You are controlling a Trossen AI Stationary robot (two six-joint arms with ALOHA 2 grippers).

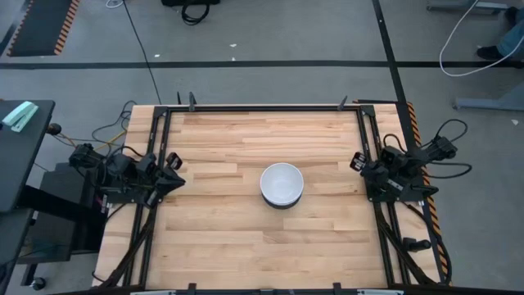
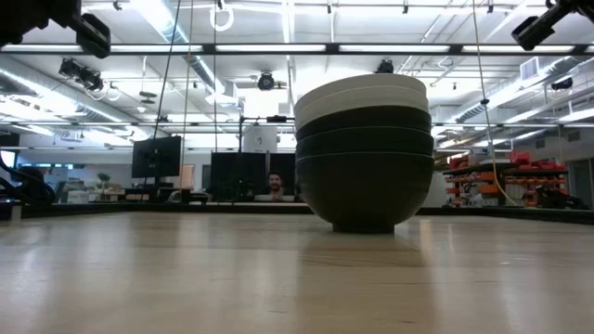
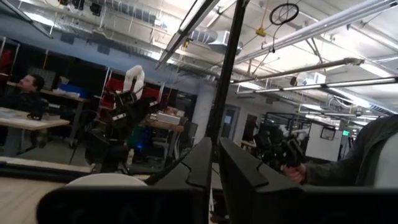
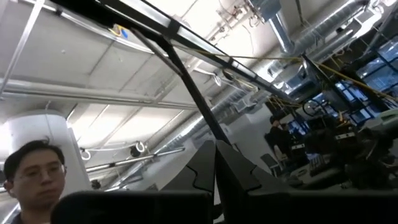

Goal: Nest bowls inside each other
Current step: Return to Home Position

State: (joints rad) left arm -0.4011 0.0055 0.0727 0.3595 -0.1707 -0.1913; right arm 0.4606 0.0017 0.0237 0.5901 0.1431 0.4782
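Stack of bowls [image 1: 282, 183]: one nested pile, standing upright near the middle of the wooden table [image 1: 213, 246], slightly toward the right arm's side.
White bowls [image 2: 362, 96]: two, glossy, at the top of the pile, one seated in the other. From above, only the open inside of the top one shows.
Black bowls [image 2: 364, 176]: three, matte, under the white ones. The lowest rests its foot on the tabletop, and only the rims of the two above it show.
Left gripper [image 1: 173, 161]: at the table's left edge, well apart from the pile and touching nothing. Its wrist view shows the two dark fingers close together with only a thin slit between them, nothing held.
Right gripper [image 1: 358, 161]: at the table's right edge, likewise well apart from the bowls. Its wrist view shows the fingers pressed together with nothing between them.
Arms: both folded over the black frame rails at the sides, facing each other across the table.
Room: in the low view a person [image 2: 275, 184] sits beyond the far table edge near dark monitors [image 2: 156, 156]. A second person [image 4: 34, 177] shows in the right wrist view.
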